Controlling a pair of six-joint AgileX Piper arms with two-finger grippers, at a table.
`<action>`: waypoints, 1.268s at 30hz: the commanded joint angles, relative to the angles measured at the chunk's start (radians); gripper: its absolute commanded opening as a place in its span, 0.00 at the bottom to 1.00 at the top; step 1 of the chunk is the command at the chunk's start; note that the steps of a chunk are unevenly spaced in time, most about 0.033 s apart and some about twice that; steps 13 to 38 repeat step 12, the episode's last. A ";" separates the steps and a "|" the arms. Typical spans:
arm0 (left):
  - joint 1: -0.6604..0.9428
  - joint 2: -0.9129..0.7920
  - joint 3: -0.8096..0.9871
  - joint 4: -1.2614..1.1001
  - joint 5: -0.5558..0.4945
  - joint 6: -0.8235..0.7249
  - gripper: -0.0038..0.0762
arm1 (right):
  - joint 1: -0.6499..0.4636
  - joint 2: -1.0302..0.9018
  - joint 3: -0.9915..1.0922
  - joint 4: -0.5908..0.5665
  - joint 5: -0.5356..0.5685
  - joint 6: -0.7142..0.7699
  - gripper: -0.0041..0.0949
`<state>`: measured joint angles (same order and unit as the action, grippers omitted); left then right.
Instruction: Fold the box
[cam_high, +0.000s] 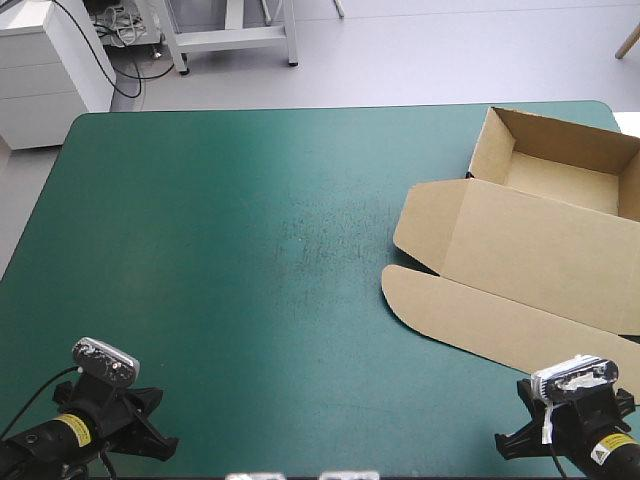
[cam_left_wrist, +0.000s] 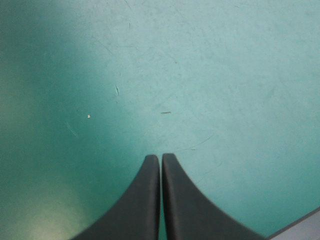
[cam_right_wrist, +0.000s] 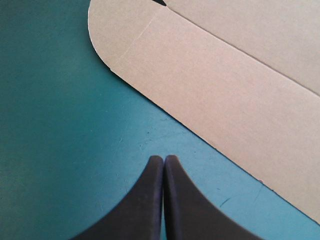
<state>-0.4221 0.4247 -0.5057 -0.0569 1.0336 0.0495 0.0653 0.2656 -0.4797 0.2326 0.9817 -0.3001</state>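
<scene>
The brown box (cam_high: 530, 250) lies on the right side of the table. Its tray part (cam_high: 560, 165) at the far right has its walls raised. The lid panel and a rounded front flap (cam_high: 470, 310) lie flat toward the near edge. My right gripper (cam_right_wrist: 164, 159) is shut and holds nothing. It sits over the teal-green cover, a short way from the flap's rounded edge (cam_right_wrist: 210, 80) ahead of it. My left gripper (cam_left_wrist: 160, 157) is also shut and holds nothing, over bare cover at the near left corner, far from the box.
The teal-green cover (cam_high: 230, 250) spreads bare across the left and middle of the table. The table's near edge (cam_left_wrist: 302, 224) shows close beside my left gripper. The box reaches toward the table's right edge.
</scene>
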 joint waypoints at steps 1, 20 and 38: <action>0.003 0.006 -0.025 -0.010 -0.051 0.000 0.04 | 0.002 -0.002 -0.009 0.001 -0.040 0.028 0.03; 0.003 0.006 -0.021 -0.010 -0.030 0.000 0.04 | 0.002 -0.002 -0.009 -0.001 -0.042 0.035 0.03; 0.003 0.006 -0.021 -0.010 -0.030 0.000 0.04 | 0.002 -0.002 -0.009 -0.001 -0.042 0.035 0.03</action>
